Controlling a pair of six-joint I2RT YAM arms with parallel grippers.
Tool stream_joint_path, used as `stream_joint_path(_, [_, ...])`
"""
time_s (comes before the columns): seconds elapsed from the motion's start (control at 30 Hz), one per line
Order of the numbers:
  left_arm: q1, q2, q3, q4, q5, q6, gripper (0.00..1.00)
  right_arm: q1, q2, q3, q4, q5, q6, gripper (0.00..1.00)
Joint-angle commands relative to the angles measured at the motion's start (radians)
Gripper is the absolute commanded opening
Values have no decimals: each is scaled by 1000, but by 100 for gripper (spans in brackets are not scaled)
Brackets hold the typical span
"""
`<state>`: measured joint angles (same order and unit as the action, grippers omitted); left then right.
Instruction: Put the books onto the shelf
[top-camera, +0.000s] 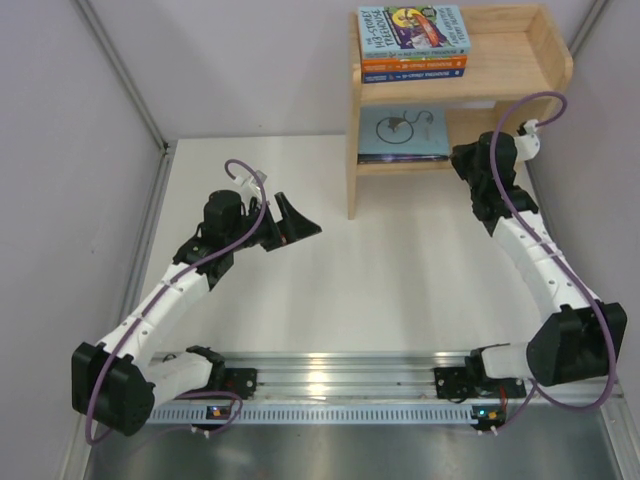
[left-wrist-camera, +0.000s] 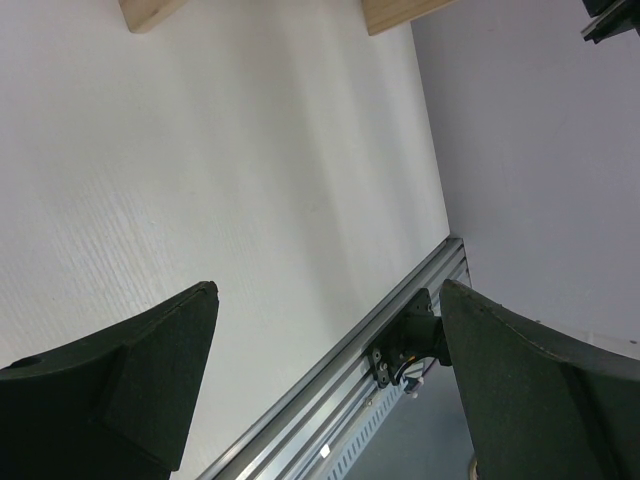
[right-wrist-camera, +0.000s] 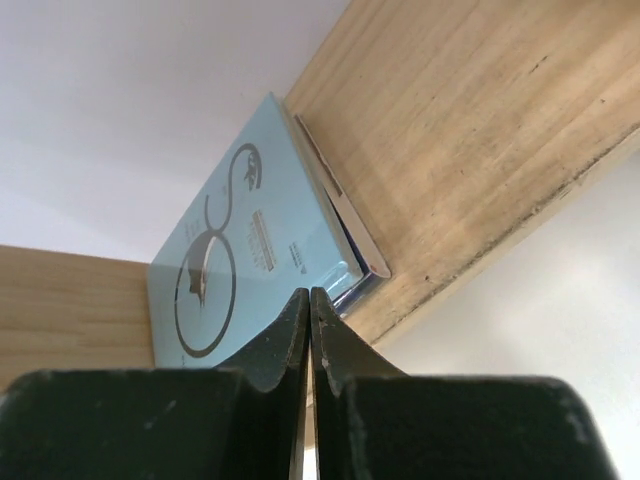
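The wooden shelf (top-camera: 510, 50) stands at the back right. Its top level carries a stack of books: light blue with a purple picture (top-camera: 414, 29), orange (top-camera: 413, 63), dark blue (top-camera: 413, 75). On the lower level a pale blue book with a line drawing (top-camera: 403, 132) (right-wrist-camera: 250, 250) lies on a dark book (top-camera: 400, 158) (right-wrist-camera: 350, 292). My right gripper (top-camera: 463, 158) (right-wrist-camera: 308, 292) is shut and holds nothing, its tips right at the near corner of the pale blue book. My left gripper (top-camera: 295, 225) (left-wrist-camera: 328, 290) hangs open over the bare table, left of the shelf.
The shelf's wooden board (right-wrist-camera: 480, 130) runs beside the lower books. Two shelf feet (left-wrist-camera: 400, 12) show at the top of the left wrist view. A metal rail (top-camera: 330, 375) crosses the near edge. Grey walls close in both sides.
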<state>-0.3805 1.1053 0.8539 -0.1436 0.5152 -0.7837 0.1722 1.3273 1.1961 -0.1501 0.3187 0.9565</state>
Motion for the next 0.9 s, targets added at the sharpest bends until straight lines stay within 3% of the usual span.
stream_joint_path(0.0, [-3,-22,30,12,3,14,97,-25,4,-6,122,43,50,0])
stream_joint_path(0.47, [-3,-27,11,27,9,0,97,-65,99,-49,339,7,30,0])
stream_joint_path(0.87, [-1,-30,-3,30,8,3,97,-94,197,5,353,-107,-10,0])
